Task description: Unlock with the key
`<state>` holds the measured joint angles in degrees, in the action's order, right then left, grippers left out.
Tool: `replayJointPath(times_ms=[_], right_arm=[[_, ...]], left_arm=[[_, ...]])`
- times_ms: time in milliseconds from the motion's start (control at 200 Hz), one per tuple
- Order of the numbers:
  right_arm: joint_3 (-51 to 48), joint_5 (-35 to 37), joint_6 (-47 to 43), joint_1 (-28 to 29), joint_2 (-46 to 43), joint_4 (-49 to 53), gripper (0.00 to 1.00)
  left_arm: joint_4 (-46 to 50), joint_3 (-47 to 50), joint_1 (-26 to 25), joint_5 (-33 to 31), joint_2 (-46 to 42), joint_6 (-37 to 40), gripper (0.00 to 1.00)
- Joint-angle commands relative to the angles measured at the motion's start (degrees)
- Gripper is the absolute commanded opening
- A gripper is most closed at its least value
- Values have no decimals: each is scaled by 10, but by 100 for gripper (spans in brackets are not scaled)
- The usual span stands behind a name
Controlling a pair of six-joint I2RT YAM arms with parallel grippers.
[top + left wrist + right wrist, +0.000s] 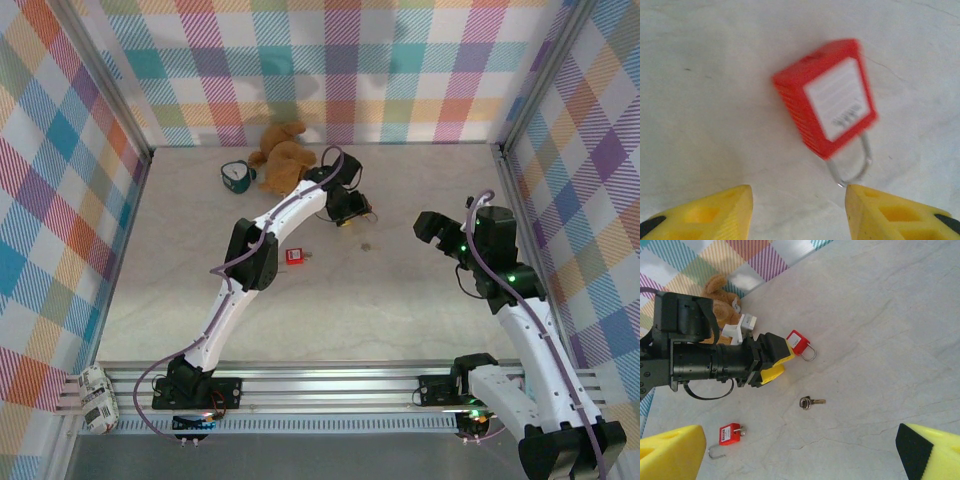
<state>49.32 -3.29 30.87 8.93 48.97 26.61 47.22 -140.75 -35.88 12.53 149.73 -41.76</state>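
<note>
So the left hand (797,191) sat open, red padlock (827,97) just past its tips, untouched. The right hand (801,434) gaped wide, empty. The key (811,402) lay loose on the table (880,330), about 5 o'clock from that padlock.

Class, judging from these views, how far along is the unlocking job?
One padlock looks unlocked, the other not yet: the key lies alone and untouched on the table. In hand: the left tool, open, hovers at one padlock; the right tool, open, faces the key. Left: grasp key, insert, turn.
</note>
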Motion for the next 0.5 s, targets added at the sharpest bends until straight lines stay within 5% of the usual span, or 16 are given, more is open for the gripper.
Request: replayJointPath(times_ms=[0, 495], right_arm=[[5, -18, 0, -6, 7, -6, 98], [20, -2, -6, -23, 14, 9, 98]], left_arm=[[-70, 1, -31, -27, -58, 87, 53], [-184, 0, -57, -49, 2, 80, 55]])
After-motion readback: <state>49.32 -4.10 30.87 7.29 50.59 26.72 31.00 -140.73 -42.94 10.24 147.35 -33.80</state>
